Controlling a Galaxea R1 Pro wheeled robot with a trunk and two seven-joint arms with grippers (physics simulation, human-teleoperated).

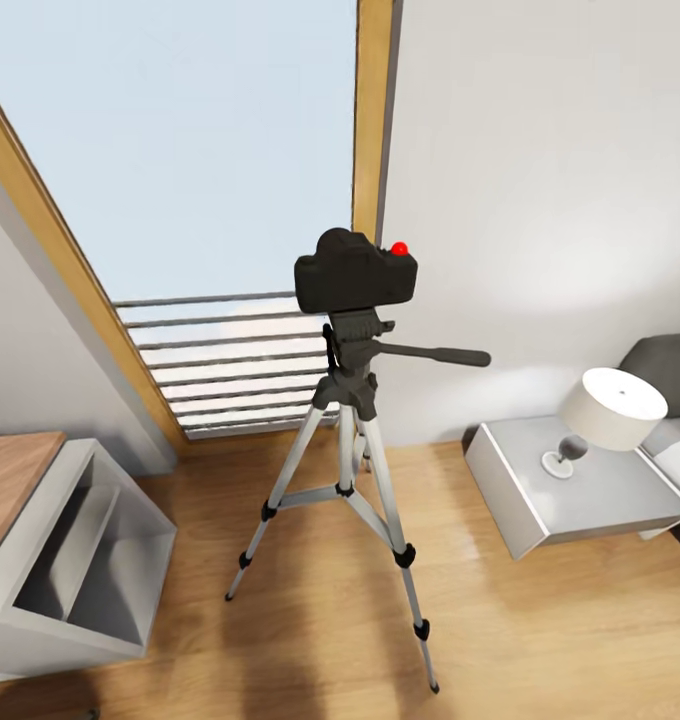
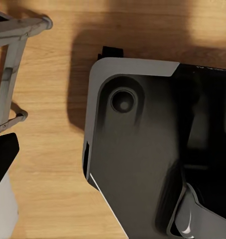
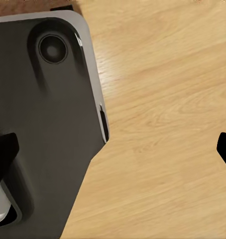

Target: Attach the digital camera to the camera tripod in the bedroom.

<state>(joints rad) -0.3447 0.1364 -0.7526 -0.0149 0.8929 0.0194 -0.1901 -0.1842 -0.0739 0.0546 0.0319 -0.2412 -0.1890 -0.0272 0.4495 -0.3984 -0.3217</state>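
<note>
The matte-black digital camera (image 1: 355,272), with its red button (image 1: 399,247) on top, sits upright on the head of the camera tripod (image 1: 352,470). The tripod stands on the light wood floor before the window, silver legs spread, its black pan handle (image 1: 435,354) pointing right. My right gripper (image 3: 113,152) is open, one black fingertip (image 3: 3,154) at each edge of the right wrist view, with floor and my dark base (image 3: 43,124) under it. My left gripper (image 2: 113,154) hangs over my base (image 2: 143,149); one fingertip (image 2: 3,154) shows at the picture's edge, nothing held.
A tall wood-framed window (image 1: 210,150) with a railing (image 1: 240,370) is behind the tripod. A grey nightstand (image 1: 540,490) with a white lamp (image 1: 610,410) and the grey bed (image 1: 675,380) stand at right. A grey shelf unit (image 1: 70,560) is at left. A low grey metal frame (image 2: 11,64) lies beside my base.
</note>
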